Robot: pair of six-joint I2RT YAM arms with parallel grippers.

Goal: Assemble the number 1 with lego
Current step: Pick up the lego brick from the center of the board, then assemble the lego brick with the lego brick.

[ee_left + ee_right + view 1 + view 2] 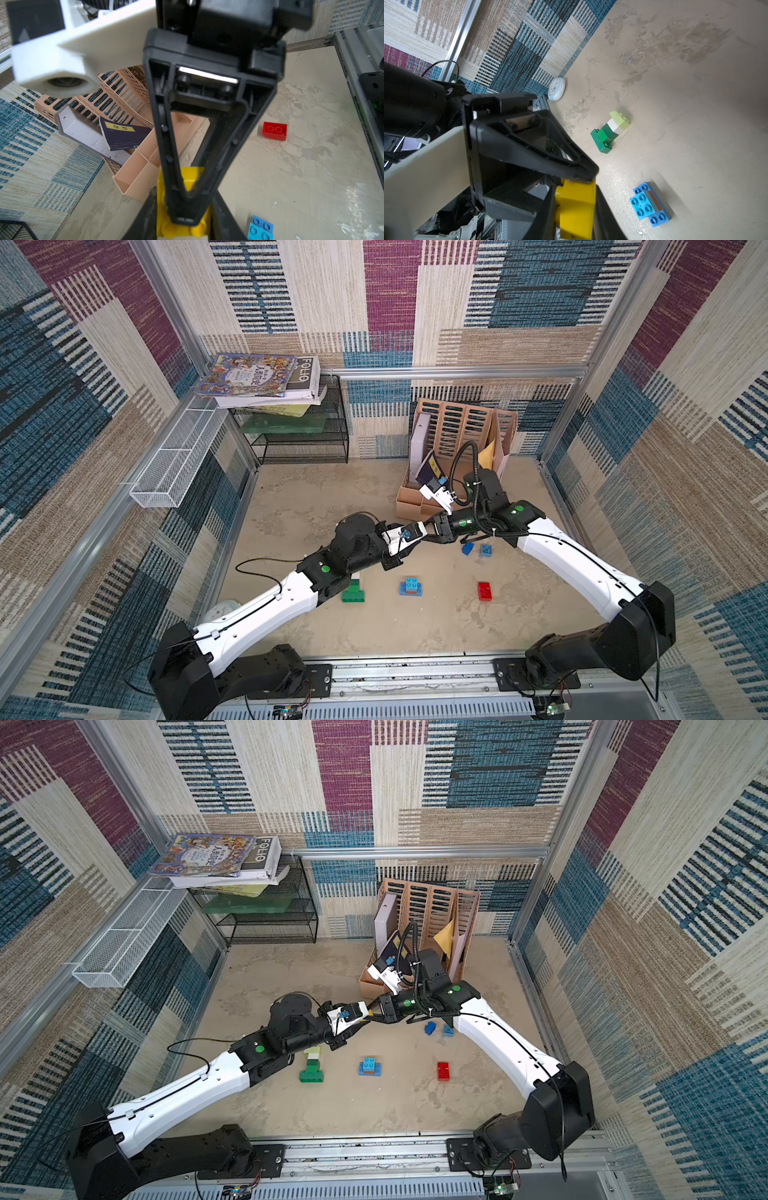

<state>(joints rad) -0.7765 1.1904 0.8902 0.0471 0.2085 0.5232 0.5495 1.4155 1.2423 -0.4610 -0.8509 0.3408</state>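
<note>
Left gripper (579,176) sits pinched onto the yellow brick (577,207): in its own wrist view its dark fingers press against 2 opposite sides of the brick with no gap showing. Right gripper (182,216) is clamped on the same brick from the opposite direction. The 2 meet tip to tip in the air above the table (332,497), sharing the brick between them. This reads as a handover, right to left.

To do it well, the left grip should be firm before anything else moves. The brick is smooth, hard plastic, and the left tips look to catch only its end, so a shallow pinch could let it pivot. The right jaws should then part fully and back away straight along their own line, without dragging or twisting the brick. Neither arm should swing sideways while both hold it.

Below the left arm, the green, cream and lime stack (353,591) lies on the table, probably the stem of the 1. The yellow brick likely goes there, so its studs should be aligned for pressing on. Near the stack lie the blue cluster (411,587) and the red brick (484,591). A dark blue brick (467,548) and a light blue brick (486,549) sit just beside the right arm, apart from the handover.
</note>
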